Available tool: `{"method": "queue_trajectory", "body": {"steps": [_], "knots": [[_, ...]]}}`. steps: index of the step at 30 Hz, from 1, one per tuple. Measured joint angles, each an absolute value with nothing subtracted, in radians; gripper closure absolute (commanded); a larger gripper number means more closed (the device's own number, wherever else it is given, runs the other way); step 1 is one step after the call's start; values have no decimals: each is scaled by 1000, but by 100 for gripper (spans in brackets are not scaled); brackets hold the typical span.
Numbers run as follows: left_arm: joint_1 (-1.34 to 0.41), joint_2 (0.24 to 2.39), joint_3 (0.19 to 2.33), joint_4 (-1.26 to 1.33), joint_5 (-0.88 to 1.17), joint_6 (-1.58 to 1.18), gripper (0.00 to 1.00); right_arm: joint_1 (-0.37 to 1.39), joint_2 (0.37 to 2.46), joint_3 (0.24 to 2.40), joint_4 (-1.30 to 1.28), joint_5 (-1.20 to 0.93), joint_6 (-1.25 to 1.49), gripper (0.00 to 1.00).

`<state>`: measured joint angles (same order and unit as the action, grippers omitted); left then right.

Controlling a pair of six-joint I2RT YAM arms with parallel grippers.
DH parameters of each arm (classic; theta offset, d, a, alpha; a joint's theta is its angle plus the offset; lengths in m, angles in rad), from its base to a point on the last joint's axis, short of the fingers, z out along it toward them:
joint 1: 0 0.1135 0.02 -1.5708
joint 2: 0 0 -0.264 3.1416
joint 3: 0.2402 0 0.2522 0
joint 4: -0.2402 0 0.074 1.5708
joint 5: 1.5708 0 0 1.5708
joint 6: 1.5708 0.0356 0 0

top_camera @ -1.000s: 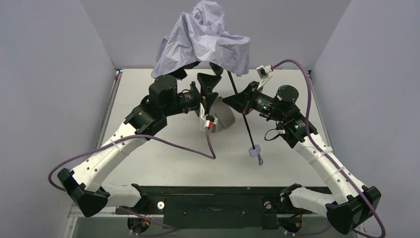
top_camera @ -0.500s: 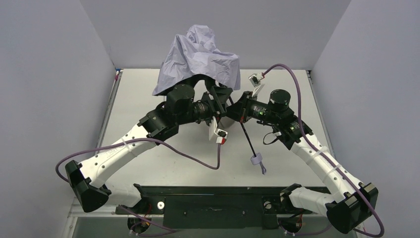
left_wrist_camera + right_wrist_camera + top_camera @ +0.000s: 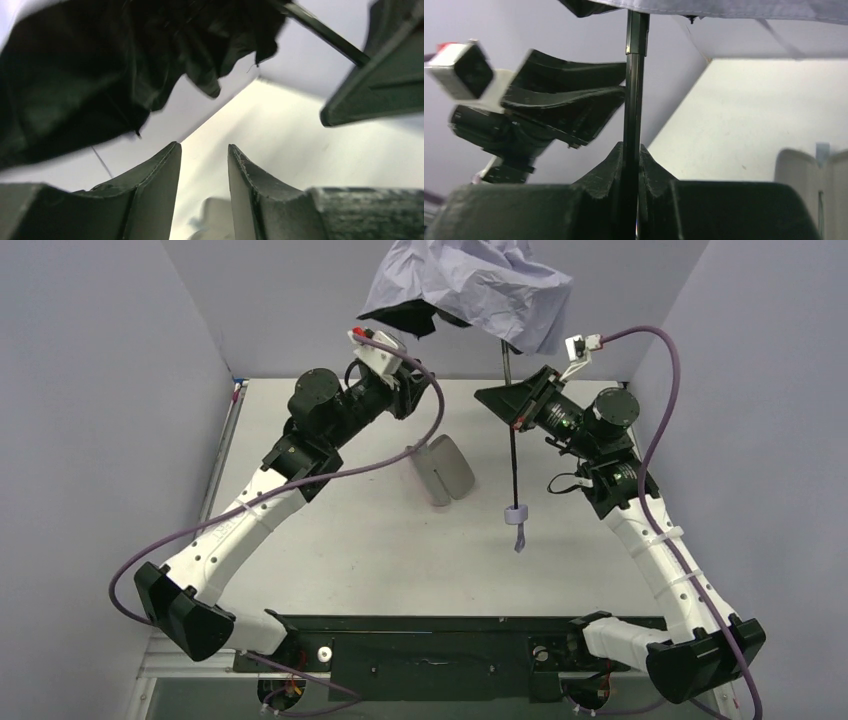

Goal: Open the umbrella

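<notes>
The umbrella hangs in the air at the back. Its pale lavender canopy [image 3: 470,285] is crumpled and half-spread at the top. The thin black shaft [image 3: 513,465] runs down to the small lavender handle [image 3: 515,515] with its strap. My right gripper [image 3: 512,405] is shut on the shaft just below the canopy, and the right wrist view shows the shaft [image 3: 634,90] pinched at my gripper [image 3: 631,147]. My left gripper [image 3: 428,390] is open and empty, left of the shaft and below the canopy's dark underside [image 3: 100,65]. In the left wrist view my gripper [image 3: 202,150] holds nothing.
The pale grey clamshell case [image 3: 445,470] lies open on the white table [image 3: 330,540], below and between the grippers; it also shows in the right wrist view [image 3: 809,170]. Grey walls close in the back and both sides. Purple cables trail from both wrists.
My right gripper has lifted the umbrella up and to the right, and the shaft now hangs nearly upright. My left gripper has drawn away from the shaft, up and to the left.
</notes>
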<state>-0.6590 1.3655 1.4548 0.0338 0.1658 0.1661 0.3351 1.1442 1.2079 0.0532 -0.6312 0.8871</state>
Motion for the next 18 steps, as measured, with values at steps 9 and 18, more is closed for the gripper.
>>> {"method": "queue_trajectory", "body": {"steps": [9, 18], "knots": [[-651, 1553, 1599, 315, 162, -397, 65, 361, 1157, 1308, 130, -565, 931, 100], [-689, 1739, 1867, 442, 149, -564, 65, 434, 1183, 1312, 125, -540, 923, 100]]}}
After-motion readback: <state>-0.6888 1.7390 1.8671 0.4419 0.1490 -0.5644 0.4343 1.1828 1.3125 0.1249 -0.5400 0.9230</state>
